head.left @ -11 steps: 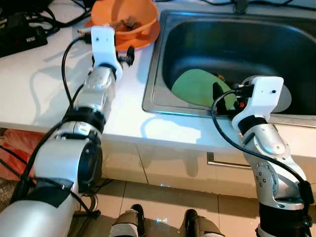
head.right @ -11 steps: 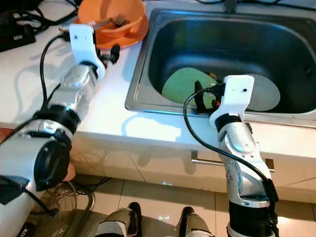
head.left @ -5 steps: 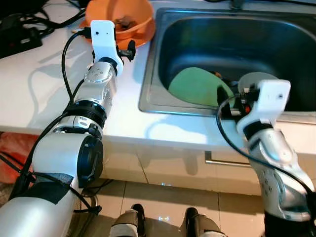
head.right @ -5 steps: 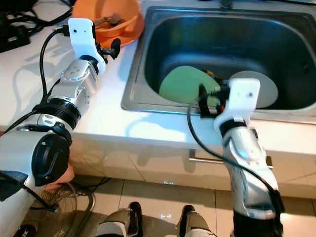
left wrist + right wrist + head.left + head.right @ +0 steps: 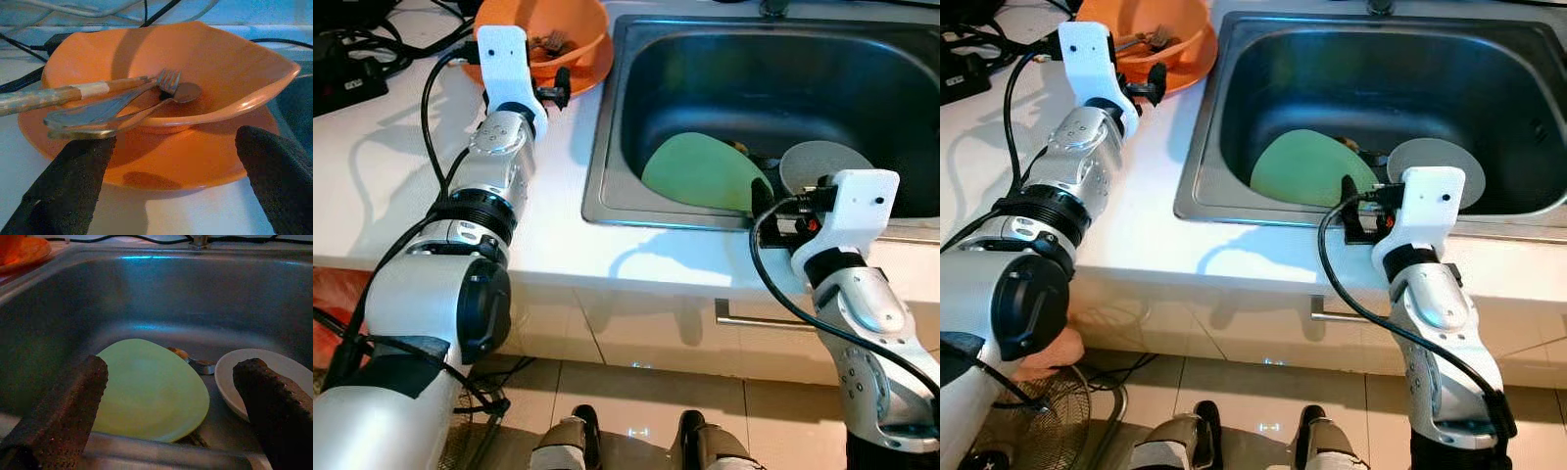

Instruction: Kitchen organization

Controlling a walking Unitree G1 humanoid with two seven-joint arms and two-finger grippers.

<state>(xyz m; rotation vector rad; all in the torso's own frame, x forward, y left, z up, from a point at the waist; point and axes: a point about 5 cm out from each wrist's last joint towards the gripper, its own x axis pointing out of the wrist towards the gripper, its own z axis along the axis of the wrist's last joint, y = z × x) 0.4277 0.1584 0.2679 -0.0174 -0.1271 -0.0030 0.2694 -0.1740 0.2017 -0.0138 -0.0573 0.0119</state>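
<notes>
An orange bowl (image 5: 570,27) stands on an orange plate (image 5: 195,161) on the white counter, left of the sink. It holds a fork (image 5: 164,81), a spoon (image 5: 183,92) and a wooden-handled utensil (image 5: 73,92). My left gripper (image 5: 556,90) is open at the plate's near rim, level with the bowl, holding nothing. In the steel sink (image 5: 599,176) lie a green plate (image 5: 700,171) and a pale grey plate (image 5: 822,166), with a small utensil (image 5: 195,363) between them. My right gripper (image 5: 173,366) is open over the sink's near rim, facing both plates.
Black cables and a power strip (image 5: 342,83) lie on the counter (image 5: 391,176) at the back left. A drawer handle (image 5: 754,318) runs below the counter edge. A floor fan (image 5: 1048,411) stands by my left side on the tiled floor.
My left gripper has moved forward, closer to the orange bowl. My right arm has drawn back a little toward the sink's near rim. The view has shifted slightly.
</notes>
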